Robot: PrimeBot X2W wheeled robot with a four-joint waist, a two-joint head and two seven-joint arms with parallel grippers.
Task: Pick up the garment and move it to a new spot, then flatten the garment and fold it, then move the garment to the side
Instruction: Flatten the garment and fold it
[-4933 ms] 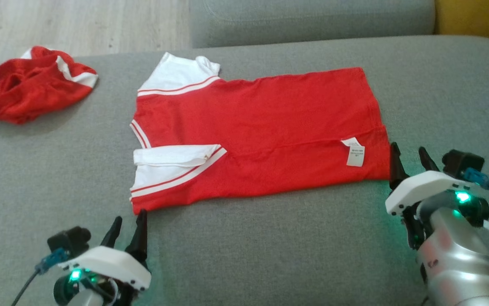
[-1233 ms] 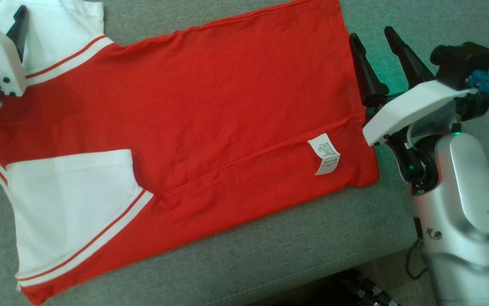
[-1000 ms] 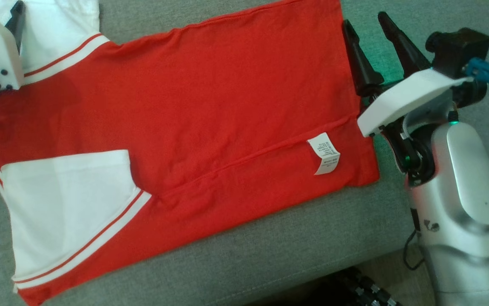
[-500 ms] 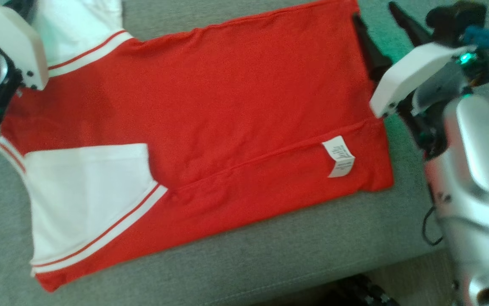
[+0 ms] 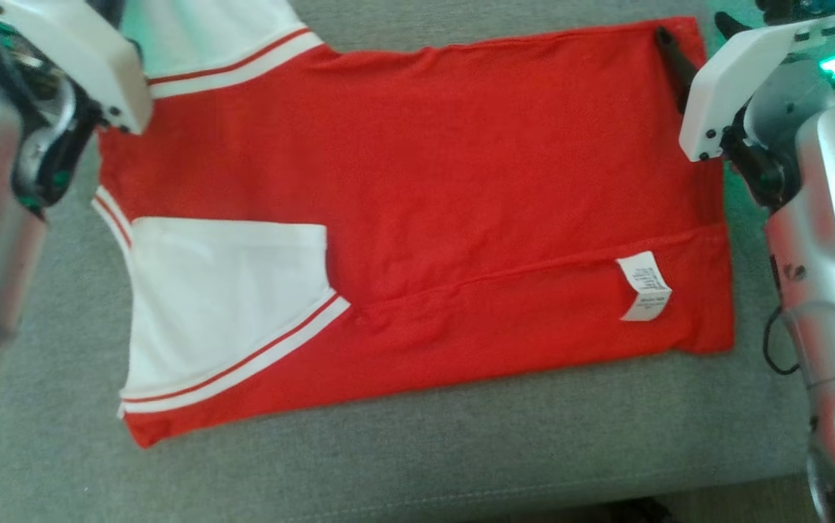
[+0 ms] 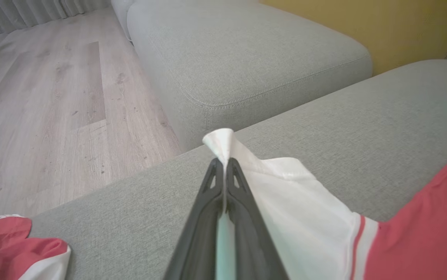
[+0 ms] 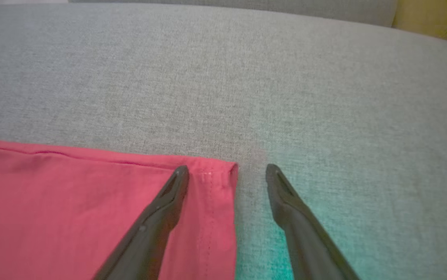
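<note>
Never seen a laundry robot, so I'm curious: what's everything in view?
garment: one, red and white, flat on the sofa seat
label: one, white, on the garment near its hem
second garment: one, red and white, crumpled on the seat
sofa seat: one, grey, under both garments
other cushion: one, grey, beyond the seat
floor: one, pale wood, beside the sofa
other sofa part: one, yellow, behind
left gripper: one, dark, shut on the white sleeve
right gripper: one, dark, open astride the garment's hem corner

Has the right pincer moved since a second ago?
Yes. Against the hem of the garment, the right pincer has moved toward the far corner: it now straddles that corner, open, where it earlier stood wholly beside the cloth.
</note>
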